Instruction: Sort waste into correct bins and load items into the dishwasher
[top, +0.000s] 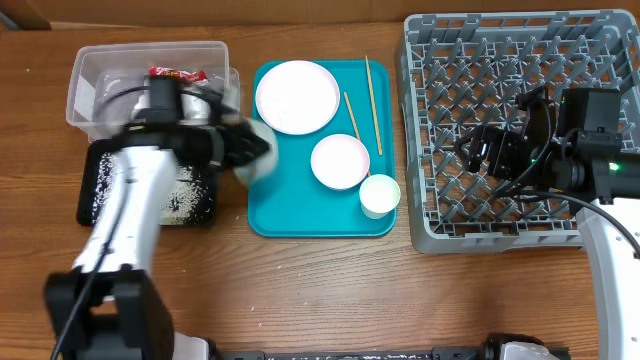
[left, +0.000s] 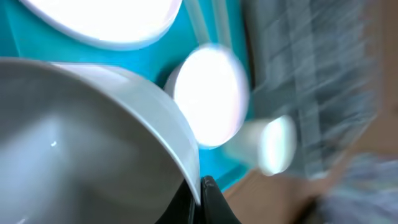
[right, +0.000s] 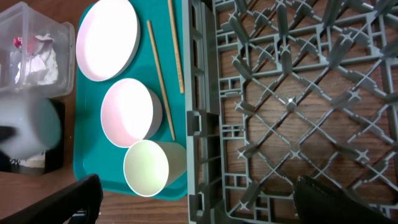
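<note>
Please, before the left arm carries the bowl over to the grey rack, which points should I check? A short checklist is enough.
1. The left gripper holds the held bowl: ok, the rim sits against its finger.
2. Firmness of that grip: cannot tell, the views are blurred.
3. Inside of the held bowl free of rice: ok, it looks bare.
4. Room in the dish rack: ok, no dishes show in it.
5. Free path above the rack: not ok, the open right gripper hovers over it and may be in the way.
6. The wrapper lies in the clear tub: ok.
</note>
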